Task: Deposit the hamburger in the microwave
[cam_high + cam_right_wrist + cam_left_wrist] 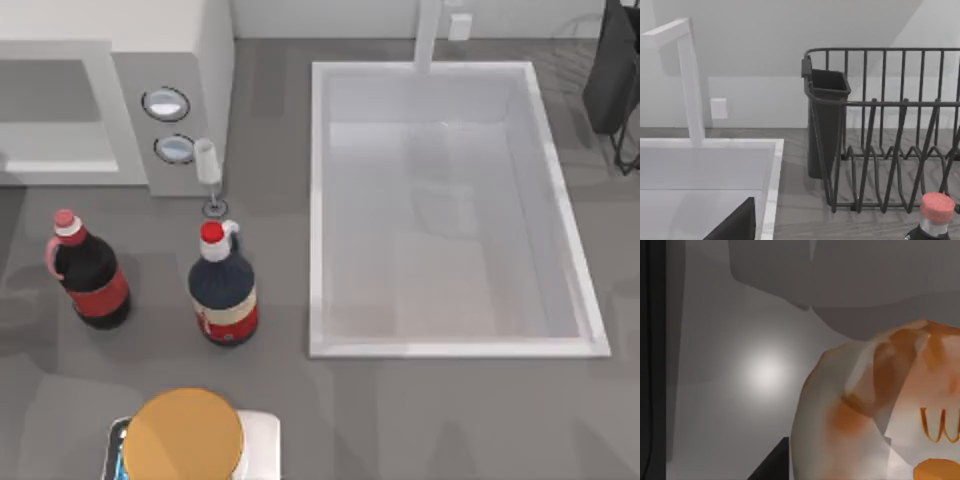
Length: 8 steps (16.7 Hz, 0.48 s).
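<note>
Though I cannot tell the left hand's grip, the wrapped hamburger (880, 410) just before it looks light, soft, crushable; hold its sides.

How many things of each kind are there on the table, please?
Bottles: 3
Microwave: 1
Sink: 1
Dish rack: 1
Orange disc: 1
Hamburger: 1
Glass: 1
Total: at least 9

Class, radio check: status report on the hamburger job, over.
Left gripper beside hamburger, grip unclear. Right gripper parked by sink, near dish rack. Hamburger against grey walls; microwave at table's left. Two bottles stand before it.
</note>
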Each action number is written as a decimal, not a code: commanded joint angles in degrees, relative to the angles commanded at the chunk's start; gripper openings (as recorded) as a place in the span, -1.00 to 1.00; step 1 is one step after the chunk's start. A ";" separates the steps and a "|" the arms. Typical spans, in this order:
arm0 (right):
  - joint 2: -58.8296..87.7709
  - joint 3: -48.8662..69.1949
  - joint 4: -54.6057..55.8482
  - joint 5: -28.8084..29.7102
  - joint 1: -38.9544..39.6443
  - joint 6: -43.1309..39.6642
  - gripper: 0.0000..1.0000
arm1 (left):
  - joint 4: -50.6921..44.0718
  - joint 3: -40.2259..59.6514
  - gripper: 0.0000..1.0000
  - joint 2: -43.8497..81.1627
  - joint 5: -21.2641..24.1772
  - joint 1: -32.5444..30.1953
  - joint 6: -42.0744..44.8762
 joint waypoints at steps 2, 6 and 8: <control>0.00 0.00 0.00 0.00 0.00 0.00 1.00 | -2.14 1.36 -1.00 -0.78 -0.02 -0.02 -0.02; 0.00 0.00 0.00 0.00 0.00 0.00 1.00 | -6.73 4.07 -1.00 -2.84 -0.05 -0.09 -0.09; 0.00 0.00 0.00 0.00 0.00 0.00 1.00 | -7.21 4.44 -1.00 -3.37 -0.05 -0.14 -0.11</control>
